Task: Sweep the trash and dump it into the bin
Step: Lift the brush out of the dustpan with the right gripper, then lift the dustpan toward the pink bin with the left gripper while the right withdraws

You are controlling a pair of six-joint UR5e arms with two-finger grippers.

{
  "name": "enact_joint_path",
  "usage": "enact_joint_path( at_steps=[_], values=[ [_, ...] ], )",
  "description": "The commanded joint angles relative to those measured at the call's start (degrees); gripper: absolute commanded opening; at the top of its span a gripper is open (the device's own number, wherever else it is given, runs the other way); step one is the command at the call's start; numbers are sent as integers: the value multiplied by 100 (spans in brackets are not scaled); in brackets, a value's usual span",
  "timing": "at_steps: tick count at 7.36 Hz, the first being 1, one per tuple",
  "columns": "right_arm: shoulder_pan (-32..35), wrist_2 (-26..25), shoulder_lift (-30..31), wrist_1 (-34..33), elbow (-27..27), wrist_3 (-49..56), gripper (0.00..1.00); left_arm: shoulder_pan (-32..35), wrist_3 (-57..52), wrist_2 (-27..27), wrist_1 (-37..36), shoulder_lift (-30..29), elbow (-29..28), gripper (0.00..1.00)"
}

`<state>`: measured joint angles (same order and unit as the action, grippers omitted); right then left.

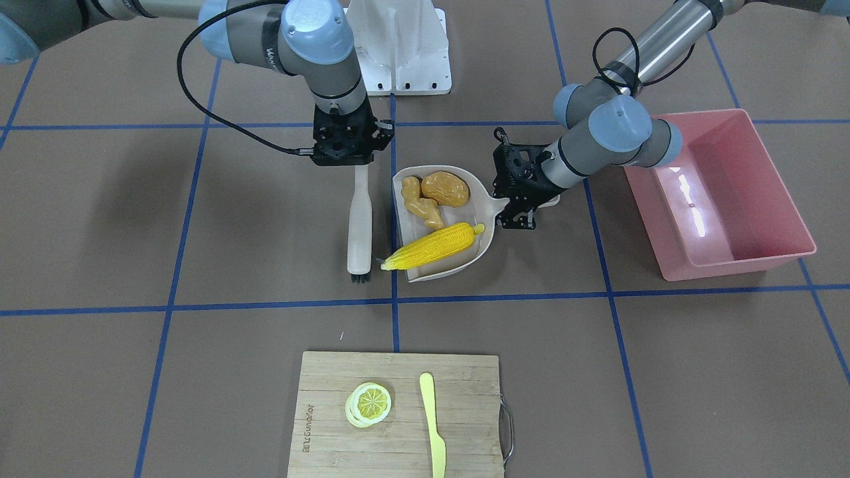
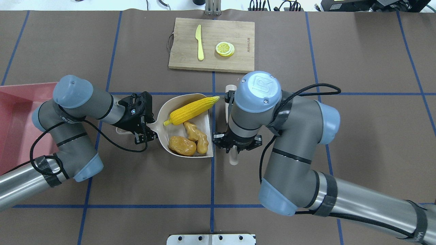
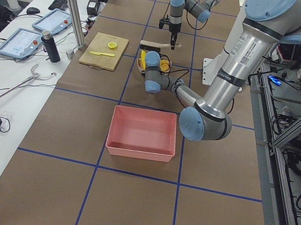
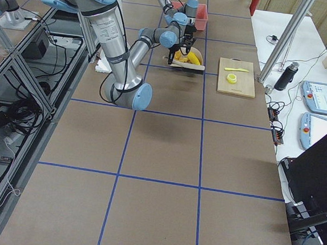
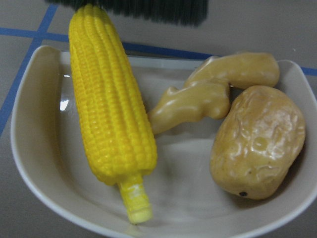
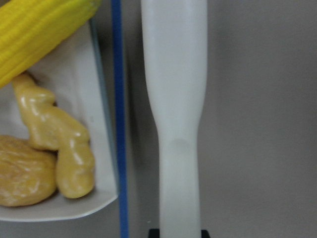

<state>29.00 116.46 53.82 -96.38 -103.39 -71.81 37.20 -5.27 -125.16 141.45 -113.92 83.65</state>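
The corn cob (image 1: 435, 245), potato (image 1: 446, 188) and ginger root (image 1: 420, 202) lie in a beige dustpan (image 1: 465, 262) on the table. The corn's tip sticks out over the pan's open edge. My left gripper (image 1: 516, 199) is shut on the dustpan's handle. My right gripper (image 1: 358, 160) is shut on the handle of a white brush (image 1: 360, 219) that I hold in the air just beside the pan's open edge. The pink bin (image 1: 730, 265) stands past my left arm and holds nothing. The left wrist view shows the corn (image 5: 109, 114), ginger (image 5: 213, 94) and potato (image 5: 257, 141) up close.
A wooden cutting board (image 1: 325, 398) with a lemon slice (image 1: 368, 403) and a pale yellow knife (image 1: 431, 421) lies at the table's far side from the robot. The white base mount (image 1: 405, 46) sits between the arms. Blue tape lines cross the brown table.
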Motion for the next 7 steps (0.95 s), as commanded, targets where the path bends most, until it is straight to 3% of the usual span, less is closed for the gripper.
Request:
enact_joint_path(
  at_steps=[1, 5, 7],
  values=[
    [368, 0, 785, -232, -584, 500, 0, -2, 26, -9, -4, 1, 28, 0],
    [938, 35, 2174, -153, -876, 1588, 0, 6, 26, -17, 66, 1, 63, 0],
    [1307, 148, 2780, 74, -894, 1801, 0, 94, 61, -44, 32, 45, 535, 0]
  ],
)
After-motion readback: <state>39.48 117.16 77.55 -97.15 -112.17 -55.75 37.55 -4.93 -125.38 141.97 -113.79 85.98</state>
